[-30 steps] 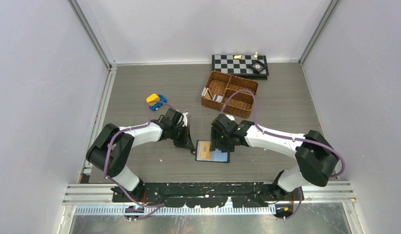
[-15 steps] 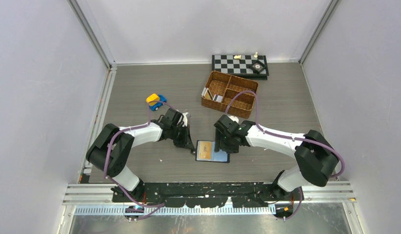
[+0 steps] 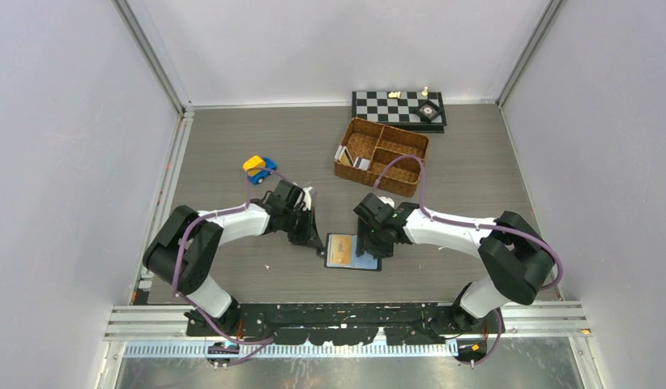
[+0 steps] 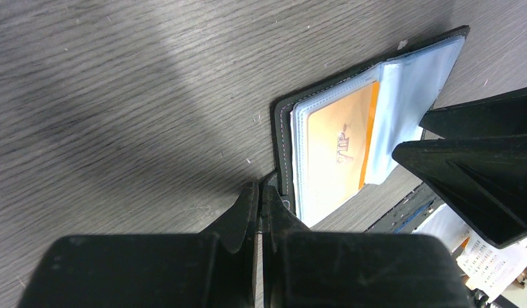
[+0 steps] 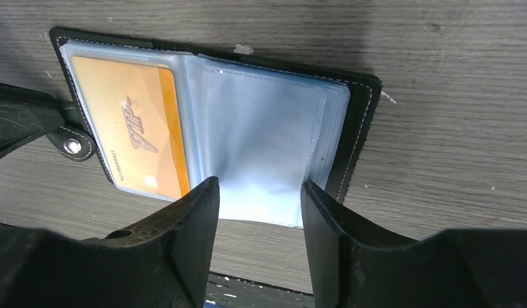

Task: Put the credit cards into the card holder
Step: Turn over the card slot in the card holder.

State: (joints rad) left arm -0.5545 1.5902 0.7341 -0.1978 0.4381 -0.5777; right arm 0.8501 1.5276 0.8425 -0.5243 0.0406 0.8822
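Card holder [image 5: 261, 128] lengthwise left-right; left fingers [image 4: 245, 215] closed, perhaps on tab [image 5: 72, 145]; right fingers [image 5: 193, 224] apart.

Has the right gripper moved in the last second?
Yes, slightly. In the top view the right gripper has edged away from the wicker basket, toward the bottom of the picture, and now reaches further over the open card holder, which stays put.

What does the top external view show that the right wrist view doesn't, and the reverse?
Only top external: a brown wicker divided basket, a black-and-white chessboard, a yellow-and-blue toy car. Only right wrist: the letters VIP and a metal snap stud on a black tab. Both: the open black leather card holder with a tan-orange plastic card in its clear sleeve.
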